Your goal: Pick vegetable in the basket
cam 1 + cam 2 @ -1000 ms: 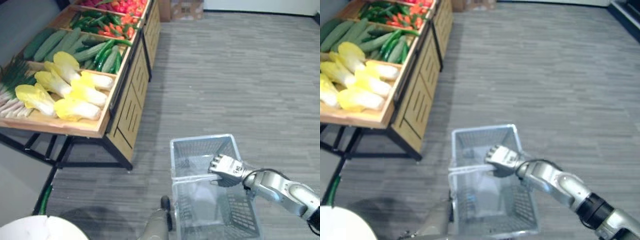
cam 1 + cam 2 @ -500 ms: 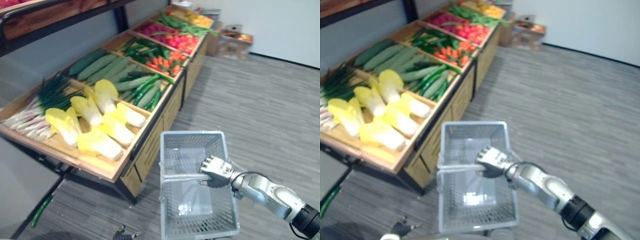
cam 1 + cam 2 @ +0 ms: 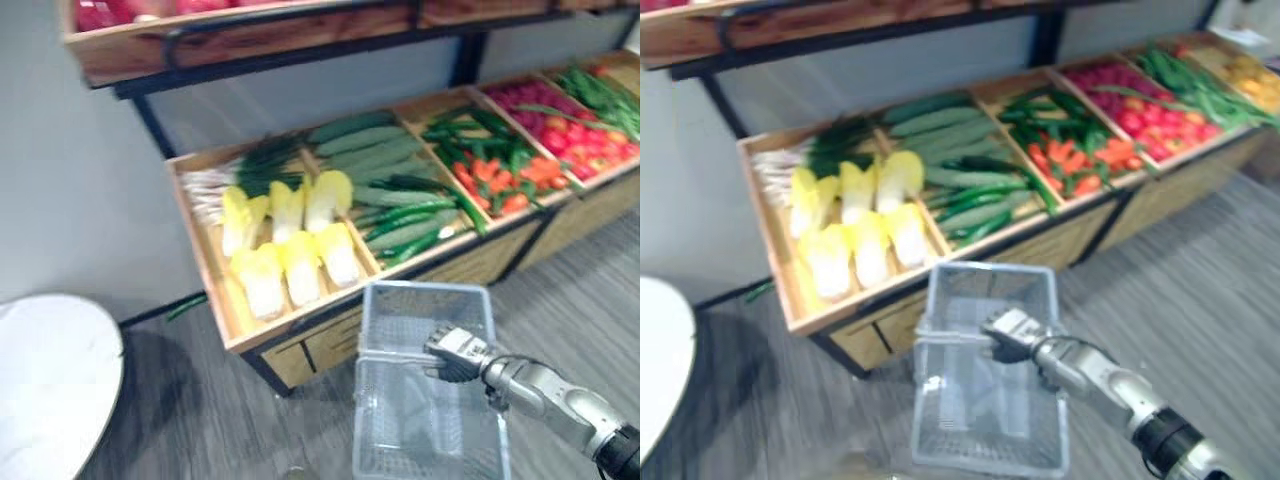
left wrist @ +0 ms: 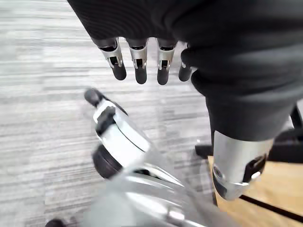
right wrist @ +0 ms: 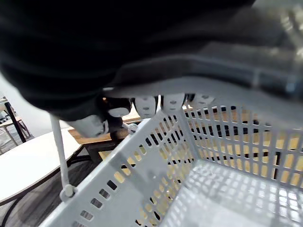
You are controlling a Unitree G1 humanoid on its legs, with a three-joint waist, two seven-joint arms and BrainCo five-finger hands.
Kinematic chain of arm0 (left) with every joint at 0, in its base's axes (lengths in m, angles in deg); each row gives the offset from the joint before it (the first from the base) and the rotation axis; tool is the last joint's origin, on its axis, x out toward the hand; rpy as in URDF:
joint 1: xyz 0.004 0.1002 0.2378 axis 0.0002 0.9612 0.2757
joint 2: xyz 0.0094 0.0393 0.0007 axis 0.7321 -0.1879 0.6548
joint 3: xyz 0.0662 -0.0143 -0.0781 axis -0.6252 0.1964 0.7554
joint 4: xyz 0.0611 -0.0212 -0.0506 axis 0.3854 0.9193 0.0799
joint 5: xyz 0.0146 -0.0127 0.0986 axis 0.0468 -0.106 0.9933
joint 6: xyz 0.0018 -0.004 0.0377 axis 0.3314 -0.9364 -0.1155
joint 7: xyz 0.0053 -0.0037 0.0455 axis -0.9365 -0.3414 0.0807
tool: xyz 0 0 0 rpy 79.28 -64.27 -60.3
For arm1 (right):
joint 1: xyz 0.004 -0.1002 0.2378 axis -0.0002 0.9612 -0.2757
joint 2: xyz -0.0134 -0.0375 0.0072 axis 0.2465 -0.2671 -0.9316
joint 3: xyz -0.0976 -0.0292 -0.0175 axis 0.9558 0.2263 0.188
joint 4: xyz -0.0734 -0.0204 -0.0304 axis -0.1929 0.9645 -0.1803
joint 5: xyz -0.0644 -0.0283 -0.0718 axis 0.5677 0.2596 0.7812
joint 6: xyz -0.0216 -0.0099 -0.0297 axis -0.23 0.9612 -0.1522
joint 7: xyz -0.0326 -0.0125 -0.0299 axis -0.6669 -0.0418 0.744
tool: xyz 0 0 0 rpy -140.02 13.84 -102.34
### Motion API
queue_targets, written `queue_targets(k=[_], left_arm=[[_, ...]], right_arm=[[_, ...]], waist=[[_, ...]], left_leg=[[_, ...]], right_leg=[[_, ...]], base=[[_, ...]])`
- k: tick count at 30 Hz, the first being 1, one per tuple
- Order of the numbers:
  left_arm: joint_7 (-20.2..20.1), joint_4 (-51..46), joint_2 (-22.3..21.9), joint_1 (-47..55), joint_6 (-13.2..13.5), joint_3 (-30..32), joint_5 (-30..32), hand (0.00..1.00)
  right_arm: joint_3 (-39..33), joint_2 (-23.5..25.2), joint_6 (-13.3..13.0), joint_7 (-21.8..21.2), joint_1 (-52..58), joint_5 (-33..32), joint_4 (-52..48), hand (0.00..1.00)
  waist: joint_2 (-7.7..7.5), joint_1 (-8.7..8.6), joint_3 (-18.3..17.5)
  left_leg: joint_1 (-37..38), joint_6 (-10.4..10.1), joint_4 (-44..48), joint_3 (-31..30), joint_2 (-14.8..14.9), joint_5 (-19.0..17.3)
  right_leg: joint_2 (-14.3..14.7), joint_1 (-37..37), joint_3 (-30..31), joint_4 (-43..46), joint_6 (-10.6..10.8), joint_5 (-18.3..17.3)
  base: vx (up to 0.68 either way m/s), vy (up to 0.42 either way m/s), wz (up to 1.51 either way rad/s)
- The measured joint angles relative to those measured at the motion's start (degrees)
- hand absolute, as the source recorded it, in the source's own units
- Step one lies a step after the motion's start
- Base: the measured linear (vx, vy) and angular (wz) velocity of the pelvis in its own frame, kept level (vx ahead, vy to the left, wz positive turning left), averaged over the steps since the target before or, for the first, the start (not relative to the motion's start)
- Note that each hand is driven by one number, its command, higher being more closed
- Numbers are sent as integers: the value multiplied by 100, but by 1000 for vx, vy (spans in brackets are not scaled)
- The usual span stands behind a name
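Pale grey plastic mesh basket hangs from right hand, fingers curled round handle. Left hand slack, empty. Yellow-white cabbages lie beyond right hand, leftward, in wooden crate. Likely light, leaves bruise: you take firm white stalk end.

A grocery shop's produce section: a long wooden stand on the far side holds compartments of cabbages, spring onions and cucumbers, with a plastic shopping basket nearer.
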Motion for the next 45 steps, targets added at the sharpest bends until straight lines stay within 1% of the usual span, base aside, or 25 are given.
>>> queue_targets(k=[1, 2, 3, 4, 6, 7, 10, 13, 15, 16, 17, 20, 22, 24, 26, 27, 28, 29, 31, 33, 34, 37, 39, 43, 45], left_arm=[[0, 0, -22, 39, -16, 0, 4, 0], [9, -18, -26, 73, -11, 20, 18, 0], [27, -24, 30, 103, -15, 85, 90, 0], [44, -54, 67, 100, -10, 130, 257, 0], [69, -67, 154, 107, -21, 118, 558, 0], [78, -76, 181, 92, -18, 109, 692, 0], [93, -136, 205, -41, 1, 31, 809, 0], [93, -240, 173, -75, 5, -4, 1011, 0], [93, -231, 111, -56, -5, -4, 1028, 0], [94, -229, 83, -52, -7, -5, 1029, 0], [96, -229, -4, -45, -6, -45, 1026, 0], [125, -246, 20, -73, -2, -63, 999, 0], [253, -248, 89, -126, 0, -50, 912, 0], [536, -348, 129, -213, 21, -9, 662, 0], [852, -820, 130, -216, 116, 36, 450, 0], [1024, -1166, 126, -209, 198, 39, 447, 0], [1265, -1742, 127, -209, 357, 42, 456, 0], [1355, -1956, 127, -209, 414, 43, 471, 0], [1638, -2721, 104, -212, 571, 62, 589, 0], [1858, -3356, 24, -205, 631, 66, 826, 0], [1943, -3726, -7, -211, 636, 61, 984, 0], [2057, -4259, -18, -231, 638, 60, 1159, 0], [2078, -4724, -19, -243, 637, 41, 1254, 0], [2094, -5103, -22, -399, 634, -30, 1256, 0], [2106, -5309, -19, -516, 623, -28, 1257, 0]], right_arm=[[-201, 98, 70, 6, 195, -3, 136, 100], [-362, 199, 124, 5, 327, -2, 207, 100], [-472, 229, 128, 3, 443, 11, 210, 100], [-565, 224, 135, 3, 496, 13, 216, 100], [-847, 318, 135, 33, 772, 8, 252, 100], [-887, 441, 161, 55, 873, 12, 338, 100], [-866, 727, 223, 67, 965, 35, 632, 100], [-881, 972, 217, 126, 1030, 34, 852, 100], [-1079, 1188, 177, 203, 1158, 37, 1191, 100], [-1156, 1227, 177, 209, 1229, 38, 1260, 100], [-1499, 1350, 218, 327, 1410, 37, 1516, 100], [-1734, 1489, 248, 327, 1485, 41, 2131, 100], [-1790, 1623, 248, 387, 1522, 46, 2487, 100], [-1909, 1800, 248, 507, 1649, 90, 2851, 100], [-2085, 1896, 247, 611, 1736, 93, 3271, 100], [-2185, 1910, 246, 683, 1754, 92, 3503, 100], [-2433, 1937, 267, 785, 1743, 92, 3849, 100], [-2545, 1947, 285, 813, 1735, 88, 3964, 100], [-2924, 2019, 406, 936, 1681, 81, 4474, 100], [-3085, 2072, 470, 1007, 1693, 38, 4698, 100], [-3128, 2099, 484, 1036, 1692, 33, 4759, 100], [-3161, 2128, 501, 1039, 1688, 28, 4793, 100], [-3185, 2144, 515, 1016, 1682, 28, 4800, 100], [-3228, 2148, 531, 934, 1680, 29, 4809, 100], [-3227, 2160, 529, 916, 1625, 33, 4807, 100]], waist=[[7, -23, -2], [-2, -29, -4], [-42, -55, -57], [-114, -92, -66], [-165, -209, -81], [-163, -272, -80], [-130, -269, -67], [42, -262, -84], [195, -266, -133], [206, -273, -136], [291, -296, -157], [353, -329, -181], [299, -326, -163], [278, -335, -168], [294, -334, -184], [307, -326, -192], [351, -316, -214], [366, -317, -228], [404, -318, -256], [408, -319, -261], [405, -329, -260], [398, -346, -263], [391, -424, -267], [396, -477, -270], [403, -582, -272]], left_leg=[[-63, 147, -339, 755, 56, 138], [-18, 192, -606, 1484, 141, 200], [64, 126, -944, 1897, 138, 255], [107, 69, -1238, 2050, 72, 304], [186, 9, -1859, 2055, -94, 424], [240, 15, -2123, 2047, -188, 565], [263, 39, -2423, 2044, -287, 940], [363, -12, -2731, 2039, -231, 1068], [493, -67, -3108, 2015, -173, 1182], [514, -60, -3200, 2003, -169, 1199], [580, -64, -3438, 1949, -163, 1200], [558, -61, -3463, 1891, -170, 1073], [539, -54, -3479, 1896, -216, 1037], [534, -42, -3497, 1887, -272, 1009], [457, -26, -3498, 1864, -306, 997], [446, -26, -3499, 1856, -324, 997], [354, -26, -3498, 1842, -353, 998], [349, -26, -3498, 1832, -368, 998], [355, -24, -3498, 1803, -406, 1000], [360, -30, -3496, 1794, -416, 1018], [359, 25, -3483, 1802, -411, 1055], [424, 38, -3462, 1897, -409, 1065], [520, 37, -3462, 1966, -378, 1065], [677, 30, -3462, 2174, -328, 1060], [695, 15, -3463, 2238, -284, 1049]], right_leg=[[16, 150, -226, -62, 0, 0], [53, 251, -385, -127, 12, 6], [47, 283, -530, -291, 103, 60], [57, 283, -638, -481, 168, 99], [101, 326, -810, -803, 308, 195], [74, 349, -864, -899, 345, 245], [61, 413, -906, -1102, 314, 429], [223, 410, -903, -1151, 308, 441], [329, 404, -933, -1153, 306, 439], [349, 400, -961, -1150, 306, 438], [383, 390, -1034, -1113, 306, 427], [383, 353, -1029, -1078, 349, 408], [346, 292, -954, -1018, 345, 403], [321, 285, -816, -1021, 351, 407], [311, 232, -691, -1022, 359, 411], [307, 190, -658, -1024, 361, 413], [301, 137, -606, -1033, 362, 413], [295, 110, -583, -1031, 362, 414], [256, 108, -552, -1029, 399, 441], [257, 107, -542, -1029, 376, 475], [270, 106, -514, -1025, 411, 498], [318, 107, -399, -1035, 395, 515], [366, 153, -274, -1093, 386, 521], [431, 202, -57, -1184, 346, 548], [487, 194, 16, -1249, 315, 584]], base=[[238, -8, 113], [144, 44, 94], [124, 51, 71], [93, 53, 64], [54, 64, 52], [12, 41, 37], [-35, 15, 24], [-103, -20, 8], [-129, -7, 11], [-157, 34, 26], [-124, 52, 28], [-112, 67, 15], [-115, 80, -2], [-97, 68, 9], [-91, 50, 15], [-15, 48, 12], [4, 47, 8], [39, 48, 4], [55, 28, 2], [83, 5, -1], [110, -9, -8], [121, -18, -20], [95, -36, -24], [56, -32, -32], [4, -22, -21]])
